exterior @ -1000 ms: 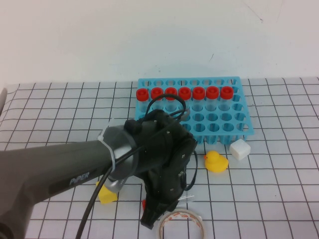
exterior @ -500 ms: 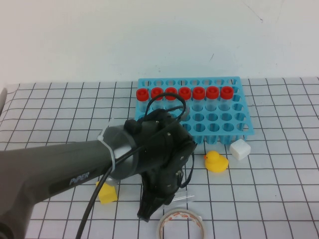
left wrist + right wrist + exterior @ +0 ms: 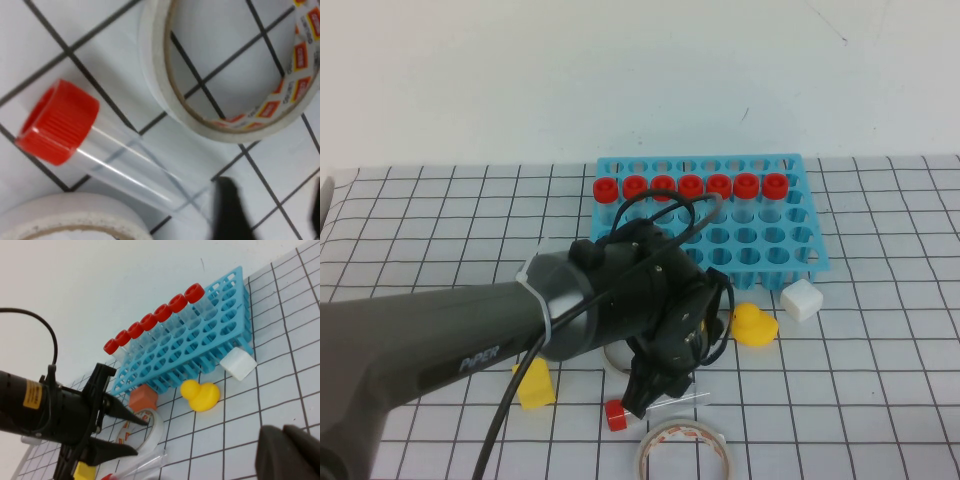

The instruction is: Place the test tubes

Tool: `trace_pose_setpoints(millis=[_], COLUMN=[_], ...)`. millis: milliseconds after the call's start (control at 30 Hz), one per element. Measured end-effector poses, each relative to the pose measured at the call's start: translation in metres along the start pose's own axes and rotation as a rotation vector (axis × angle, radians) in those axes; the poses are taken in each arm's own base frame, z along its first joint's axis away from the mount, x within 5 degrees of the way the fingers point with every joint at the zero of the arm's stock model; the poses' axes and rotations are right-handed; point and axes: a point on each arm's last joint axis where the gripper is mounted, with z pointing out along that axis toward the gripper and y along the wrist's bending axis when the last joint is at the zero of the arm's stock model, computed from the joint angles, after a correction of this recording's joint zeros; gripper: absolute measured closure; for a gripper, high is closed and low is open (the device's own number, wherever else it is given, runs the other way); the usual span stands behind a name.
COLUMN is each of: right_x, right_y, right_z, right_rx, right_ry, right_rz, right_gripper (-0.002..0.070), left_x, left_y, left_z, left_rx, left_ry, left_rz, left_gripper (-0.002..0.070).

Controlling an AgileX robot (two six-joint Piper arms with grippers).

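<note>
A clear test tube with a red cap lies flat on the grid mat near the front edge. In the left wrist view the test tube has its capless end beside one dark finger. My left gripper hovers just over it, open, with nothing between the fingers. From the right wrist view the left gripper shows spread above the tube. The blue rack holds several red-capped tubes in a middle row. My right gripper is shut and holds nothing, low over the mat to the right.
A tape roll lies right next to the tube at the front. A yellow duck and a white cube sit in front of the rack. A yellow block lies left of the arm, and an orange block near the rack.
The left gripper's fingers have spread apart and the wrist has swung back and to the right. The tube's red cap, covered half a second ago, now lies uncovered on the mat.
</note>
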Motion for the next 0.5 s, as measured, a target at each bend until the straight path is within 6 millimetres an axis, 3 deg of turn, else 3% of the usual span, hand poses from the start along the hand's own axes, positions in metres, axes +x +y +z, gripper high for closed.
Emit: trace_pose_setpoints(millis=[100,167,500], right_x=[0.0000,0.0000,0.0000], right_y=[0.0000,0.0000,0.0000], right_z=[0.0000,0.0000,0.0000], right_rx=[0.000,0.000,0.000], right_ry=[0.000,0.000,0.000], right_rz=[0.000,0.000,0.000], right_gripper=[0.0678,0.0678,0.0678], left_x=[0.0014,0.0017,0.0014], left_y=[0.0001,0.0012,0.0055], left_z=[0.0000,0.0000,-0.0002], left_rx=[-0.002,-0.013,-0.062], left_ry=[0.016,0.019,0.009], left_rz=[-0.016,-0.040,-0.202], left_gripper=[0.0237,0.0188,0.0160])
